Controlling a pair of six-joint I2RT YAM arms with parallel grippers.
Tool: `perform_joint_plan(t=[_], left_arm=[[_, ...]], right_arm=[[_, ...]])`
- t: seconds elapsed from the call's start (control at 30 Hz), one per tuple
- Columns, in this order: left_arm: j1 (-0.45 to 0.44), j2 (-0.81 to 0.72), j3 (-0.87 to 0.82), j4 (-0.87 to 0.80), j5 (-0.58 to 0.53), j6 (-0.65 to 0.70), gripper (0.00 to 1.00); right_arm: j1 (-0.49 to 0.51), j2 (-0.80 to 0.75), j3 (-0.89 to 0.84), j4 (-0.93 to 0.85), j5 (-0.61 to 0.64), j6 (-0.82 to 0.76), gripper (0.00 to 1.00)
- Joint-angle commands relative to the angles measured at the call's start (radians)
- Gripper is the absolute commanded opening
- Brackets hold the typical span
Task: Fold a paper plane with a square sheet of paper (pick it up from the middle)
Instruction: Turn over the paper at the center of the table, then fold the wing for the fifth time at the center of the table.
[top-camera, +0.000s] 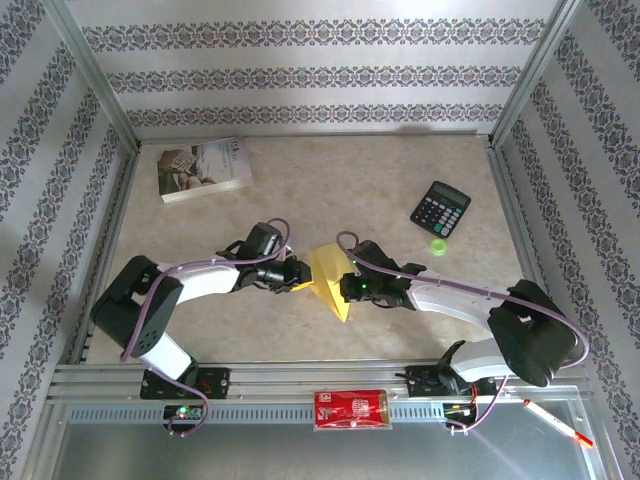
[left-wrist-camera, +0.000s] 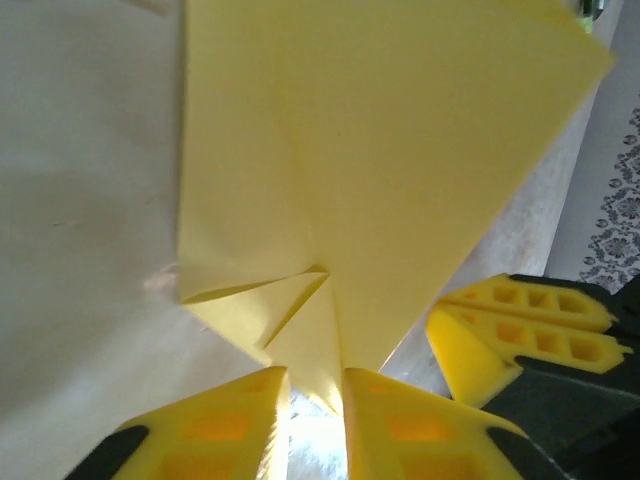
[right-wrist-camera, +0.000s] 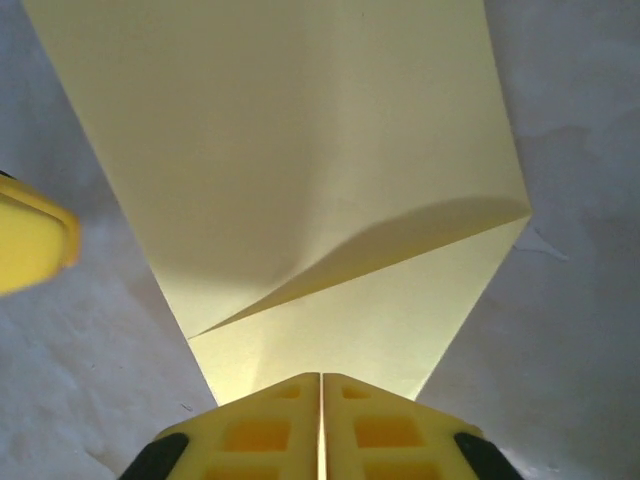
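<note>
Evidently mid-fold: yellow sheet (top-camera: 330, 280) held between both claws at the middle of the table (top-camera: 330, 190).
Diagonal flaps were creased into the yellow sheet. Right claw (right-wrist-camera: 321, 378) was closed tight on one edge, judged to anchor it. Left claw (left-wrist-camera: 317, 385) straddled the opposite corner, fingers slightly apart; a firm grip could not be confirmed. Placement suggested steadying for the next crease.

top view bright, diffuse, slightly washed out; only soft short shadows on the table (top-camera: 330, 190); straight frame rails bow a little toward the edges; left wrist: yellow paper (left-wrist-camera: 400, 150) very close, soft focus, blown-out glare spot at bottom centre; right wrist: paper crisper, its raised fold throws a soft grey shadow across the sheet; table behind blurred, cool grey cast
</note>
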Motion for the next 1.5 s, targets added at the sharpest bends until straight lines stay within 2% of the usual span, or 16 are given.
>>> perform_joint_plan(t=[0.0,0.37,0.57,0.7,0.93,1.1,1.17,1.27,1.37,1.47], left_arm=[[-0.008,0.017,0.032,0.105,0.035,-0.047,0.2],[-0.008,0.075,0.068,0.069,0.045,-0.019,0.28],[0.017,0.125,0.099,-0.007,-0.004,0.054,0.27],[0.045,0.166,0.129,-0.029,0.01,0.104,0.24],[0.09,0.193,0.181,-0.104,0.0,0.197,0.25],[0.089,0.067,0.126,-0.141,-0.047,0.195,0.29],[0.069,-0.019,0.08,-0.146,-0.074,0.173,0.3],[-0.006,-0.109,0.047,-0.154,-0.105,0.143,0.27],[-0.079,-0.101,0.054,-0.137,-0.068,0.108,0.18],[-0.116,-0.025,0.085,-0.106,-0.028,0.091,0.1]], right_arm=[[0.0,0.041,-0.017,0.17,-0.079,0.058,0.07],[0.055,0.174,-0.009,0.254,-0.063,0.138,0.03],[0.078,0.207,-0.008,0.274,-0.061,0.166,0.03],[0.076,0.158,-0.026,0.271,-0.051,0.173,0.07],[0.032,0.023,-0.104,0.279,-0.091,0.175,0.15],[-0.042,-0.083,-0.164,0.226,-0.123,0.158,0.19],[-0.065,-0.107,-0.176,0.229,-0.131,0.159,0.19],[-0.1,-0.115,-0.177,0.227,-0.149,0.152,0.2],[-0.16,-0.114,-0.181,0.201,-0.156,0.15,0.21],[-0.218,-0.125,-0.189,0.189,-0.162,0.134,0.24]])
